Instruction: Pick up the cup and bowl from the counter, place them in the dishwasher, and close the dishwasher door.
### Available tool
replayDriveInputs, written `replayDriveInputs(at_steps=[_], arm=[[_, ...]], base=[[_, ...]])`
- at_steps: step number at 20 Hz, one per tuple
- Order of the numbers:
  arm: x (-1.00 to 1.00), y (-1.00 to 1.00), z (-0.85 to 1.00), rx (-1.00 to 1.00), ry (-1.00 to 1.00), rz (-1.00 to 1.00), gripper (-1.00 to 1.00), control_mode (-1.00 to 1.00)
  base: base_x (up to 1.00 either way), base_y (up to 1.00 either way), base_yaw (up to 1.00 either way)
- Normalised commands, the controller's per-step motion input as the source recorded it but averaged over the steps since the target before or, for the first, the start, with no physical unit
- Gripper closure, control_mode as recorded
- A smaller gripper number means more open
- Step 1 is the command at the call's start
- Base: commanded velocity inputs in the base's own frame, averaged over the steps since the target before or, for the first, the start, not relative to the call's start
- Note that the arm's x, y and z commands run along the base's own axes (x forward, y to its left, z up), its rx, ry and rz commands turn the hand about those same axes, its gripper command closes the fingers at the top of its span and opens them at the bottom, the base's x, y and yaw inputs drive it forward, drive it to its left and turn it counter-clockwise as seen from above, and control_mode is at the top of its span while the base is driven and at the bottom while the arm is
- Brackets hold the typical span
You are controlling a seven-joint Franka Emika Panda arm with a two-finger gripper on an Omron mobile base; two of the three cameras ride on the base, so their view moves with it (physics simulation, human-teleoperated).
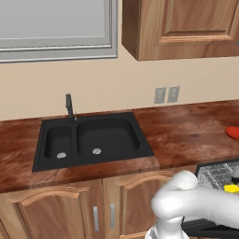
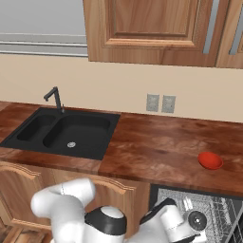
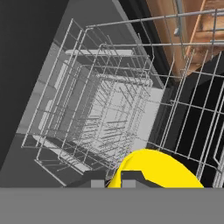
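Note:
My gripper [image 3: 111, 179] is shut on the yellow cup [image 3: 153, 168], whose rim bulges up between the dark fingertips [image 3: 131, 177]. A sliver of the cup [image 1: 232, 188] also shows at the right edge of the left base view. The cup hangs over the grey-white wire rack [image 3: 100, 113] of the open dishwasher [image 2: 213, 209], below the counter [image 2: 156, 147] edge. My hand [image 2: 195, 220] reaches down into that opening. The red bowl [image 2: 210, 160] sits upright on the counter above the dishwasher, also seen at the far right as the bowl [image 1: 232, 132].
A black double sink [image 1: 91, 137] with a dark faucet [image 1: 69, 106] lies left in the counter. Wooden cabinet doors [image 1: 93, 214] run below it, and upper cabinets [image 2: 152, 28] hang above. Two wall outlets [image 2: 159, 103] sit behind the counter.

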Motion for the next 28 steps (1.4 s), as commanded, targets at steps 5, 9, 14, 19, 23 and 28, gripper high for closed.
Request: replayDriveInputs(at_steps=[5,9,14,19,23,28], arm=[[0.31,-0.23,-0.37,0.0,0.04,-0.01,1.0,-1.0],[0.23,-0.21,-0.41,0.0,0.04,0.0,1.0,-1.0],[0.05,-0.19,-0.56,0.0,0.03,0.0,1.0,-1.0],[0.02,-0.23,-0.4,0.0,0.01,0.0,1.0,-1.0],[0.08,-0.3,-0.31,0.0,0.0,0.0,1.0,-1.0],[0.13,-0.25,-0.32,0.0,0.0,0.0,-1.0,-1.0]], base=[[0.0,0.0,0.0],[0.0,0.0,0.0],[0.0,0.0,0.0],[0.0,0.0,0.0],[0.0,0.0,0.0],[0.0,0.0,0.0]])
